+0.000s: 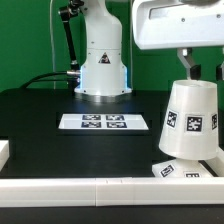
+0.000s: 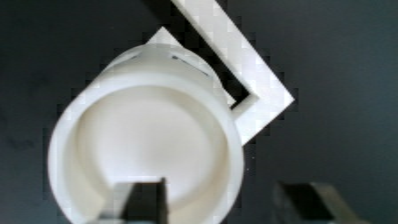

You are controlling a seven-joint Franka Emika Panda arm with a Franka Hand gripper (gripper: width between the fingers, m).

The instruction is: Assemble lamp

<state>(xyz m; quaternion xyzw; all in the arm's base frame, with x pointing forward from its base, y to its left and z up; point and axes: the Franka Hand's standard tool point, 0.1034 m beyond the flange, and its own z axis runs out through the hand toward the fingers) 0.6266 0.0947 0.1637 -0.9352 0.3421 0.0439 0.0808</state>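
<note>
White shade [image 1: 190,119] atop stepped base [image 1: 186,168], gripper [image 2: 226,203] slightly open over the shade's rim, one finger inside

**Layout of parts on the table**

The shade [image 1: 190,120] stands on the base [image 1: 186,168] at the exterior view's right, near the front wall [image 1: 110,188]. The marker board [image 1: 104,122] lies flat to the exterior view's left of the shade, apart from it. The arm's pedestal [image 1: 101,75] stands behind the marker board. The gripper [image 1: 200,62] is directly above the shade.
</note>
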